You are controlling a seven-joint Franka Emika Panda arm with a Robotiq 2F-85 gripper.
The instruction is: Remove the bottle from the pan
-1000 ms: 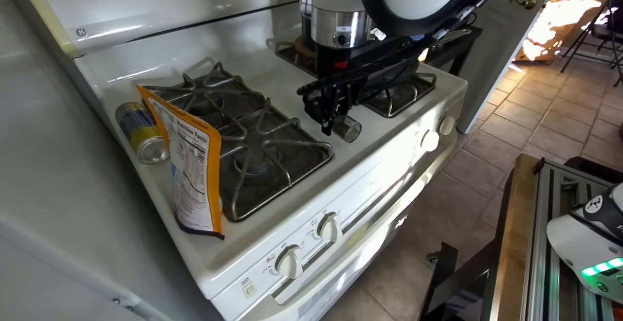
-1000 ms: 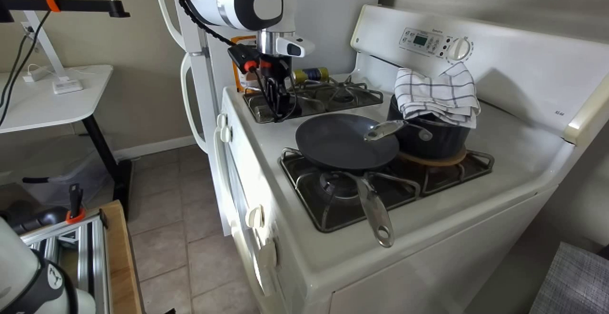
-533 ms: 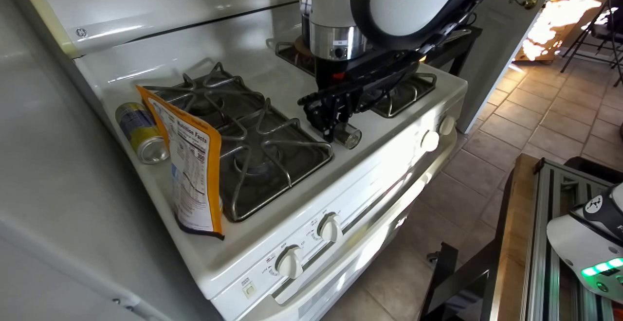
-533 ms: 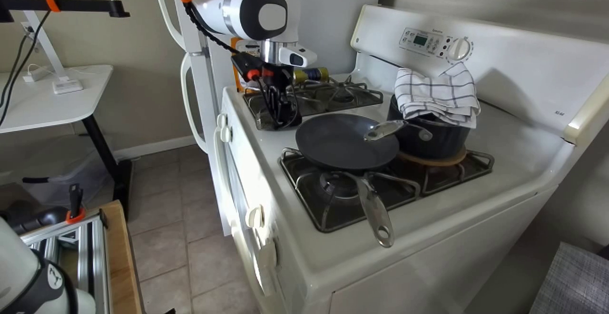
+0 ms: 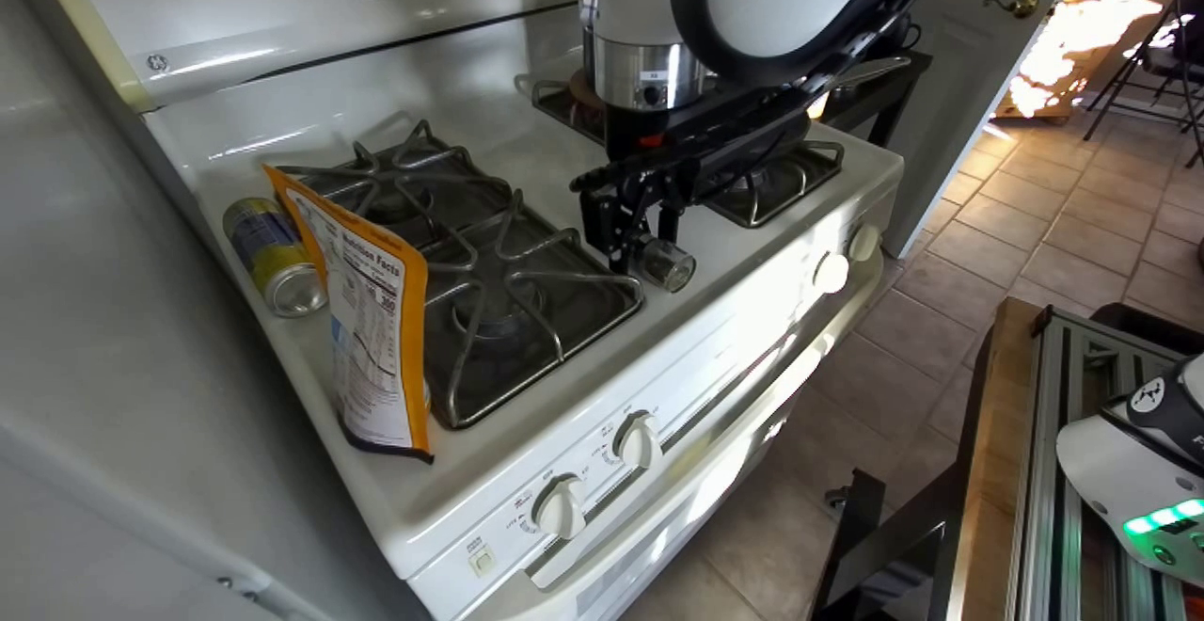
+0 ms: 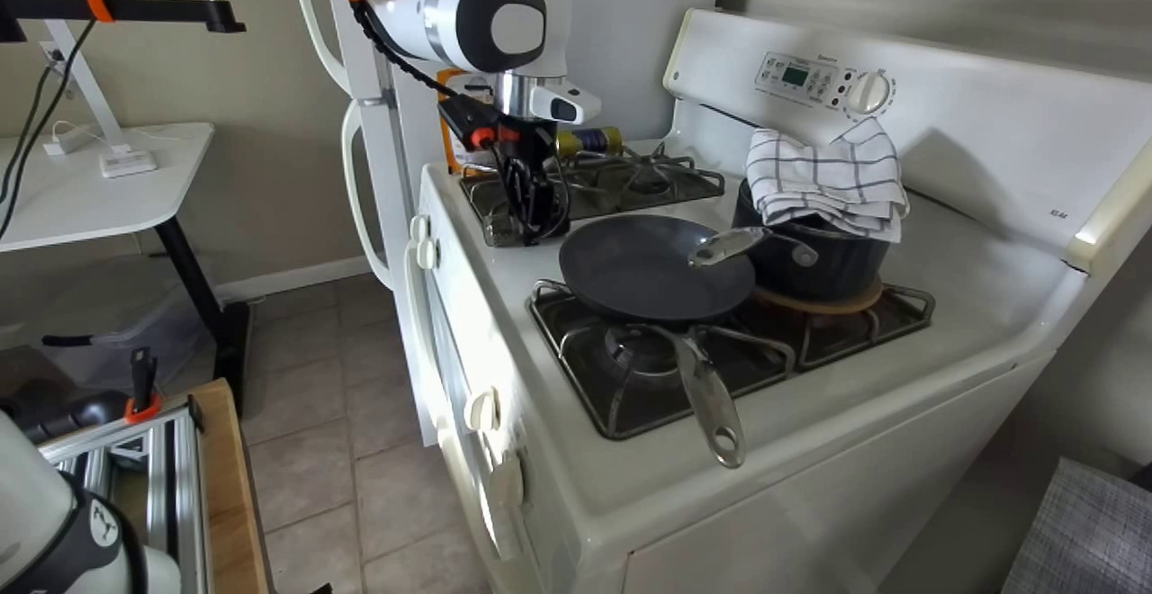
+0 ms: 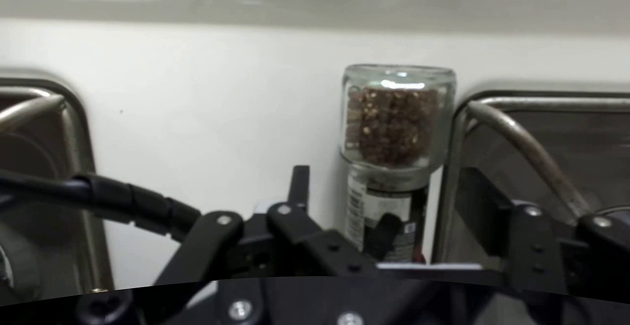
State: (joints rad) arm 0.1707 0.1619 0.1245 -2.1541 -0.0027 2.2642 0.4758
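Note:
The bottle (image 7: 393, 133), clear glass with brown flakes inside and a dark label, lies on its side on the white strip of stovetop between the two grates. In an exterior view only the clear glass end of the bottle (image 5: 668, 265) shows, the rest behind the fingers. My gripper (image 7: 389, 197) is open around it, with a gap on each side in the wrist view. The black frying pan (image 6: 657, 270) rests on the near grate in an exterior view, with nothing in it. From there my gripper (image 6: 540, 225) stands just beyond the pan.
Behind the pan, a dark pot (image 6: 810, 261) carries a checked towel (image 6: 828, 180). An orange-edged bag (image 5: 367, 329) and a yellow can (image 5: 273, 254) stand and lie by the far grate (image 5: 499, 292). Stove knobs (image 5: 640, 440) line the front.
My gripper has come down with the bottle to the stovetop. Its fingers were shut on the bottle and have now spread apart, leaving the bottle lying between them.

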